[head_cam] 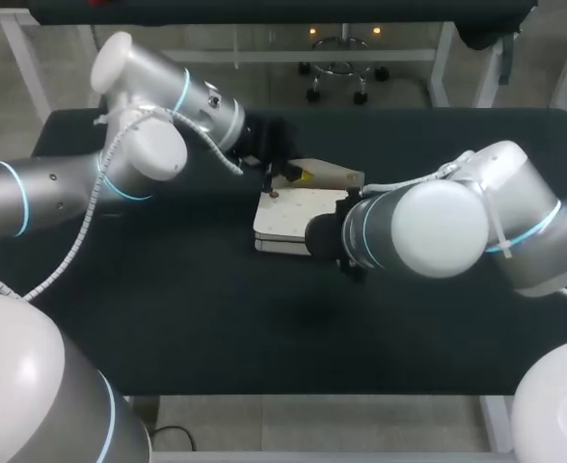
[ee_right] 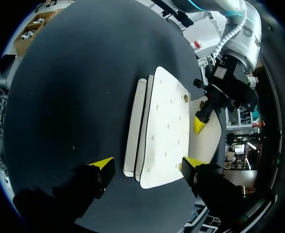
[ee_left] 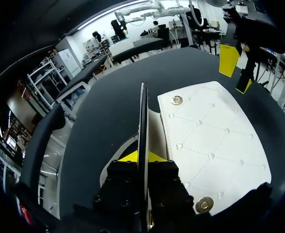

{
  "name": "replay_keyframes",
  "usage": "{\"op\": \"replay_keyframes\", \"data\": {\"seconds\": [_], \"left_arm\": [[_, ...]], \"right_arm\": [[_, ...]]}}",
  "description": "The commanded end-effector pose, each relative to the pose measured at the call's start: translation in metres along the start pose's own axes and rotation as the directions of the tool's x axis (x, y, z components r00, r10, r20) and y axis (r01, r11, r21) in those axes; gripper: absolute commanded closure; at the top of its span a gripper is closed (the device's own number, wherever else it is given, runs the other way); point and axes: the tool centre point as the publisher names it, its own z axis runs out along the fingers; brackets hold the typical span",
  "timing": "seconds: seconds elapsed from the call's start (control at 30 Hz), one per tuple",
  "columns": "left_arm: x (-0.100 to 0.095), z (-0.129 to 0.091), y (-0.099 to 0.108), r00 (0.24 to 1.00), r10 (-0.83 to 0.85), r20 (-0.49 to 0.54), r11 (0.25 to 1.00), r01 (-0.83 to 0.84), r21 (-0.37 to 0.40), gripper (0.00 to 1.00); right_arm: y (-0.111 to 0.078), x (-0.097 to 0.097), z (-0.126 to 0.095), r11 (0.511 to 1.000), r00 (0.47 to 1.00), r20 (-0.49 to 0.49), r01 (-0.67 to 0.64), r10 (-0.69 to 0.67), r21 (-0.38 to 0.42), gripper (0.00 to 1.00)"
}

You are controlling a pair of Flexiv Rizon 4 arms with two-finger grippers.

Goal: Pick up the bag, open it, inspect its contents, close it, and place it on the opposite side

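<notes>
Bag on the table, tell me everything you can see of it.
The bag is white and quilted, leather-like, and lies flat near the middle of the black table. A gold snap sits on its top face. Its flap is raised and stands on edge, pinched in the left gripper. The right gripper is open, its fingers on either side of one end. Nothing inside the bag shows.

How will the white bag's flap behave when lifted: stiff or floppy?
Probably stiff: the flap stands straight, edge-on, in the jaws of the left gripper. The quilted bag lies flat and boxy, so it would likely slide, not roll.
</notes>
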Motion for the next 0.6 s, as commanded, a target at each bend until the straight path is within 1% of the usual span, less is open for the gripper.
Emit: {"op": "replay_keyframes", "data": {"seconds": [0.03,0.17,0.4,0.6], "left_arm": [[-0.001,-0.011,-0.004,1.0,0.005,0.013,1.0,-0.005,-0.002,1.0],[-0.007,-0.026,-0.007,0.999,0.011,0.042,1.0,-0.011,0.001,1.0],[-0.017,-0.052,-0.021,0.996,0.035,0.081,0.999,-0.035,-0.008,1.0],[-0.015,-0.065,-0.029,0.994,0.061,0.095,0.998,-0.058,-0.028,1.0]], "right_arm": [[0.0,0.0,-0.01,1.0,0.999,0.042,0.007,-0.007,0.004,0.0],[-0.002,-0.007,-0.016,1.0,1.0,-0.012,0.006,-0.006,0.021,0.0],[-0.005,-0.019,-0.022,1.0,0.997,-0.081,-0.006,0.008,0.03,0.0],[-0.005,-0.026,-0.026,1.0,0.991,-0.132,-0.003,0.006,0.022,0.0]]}}
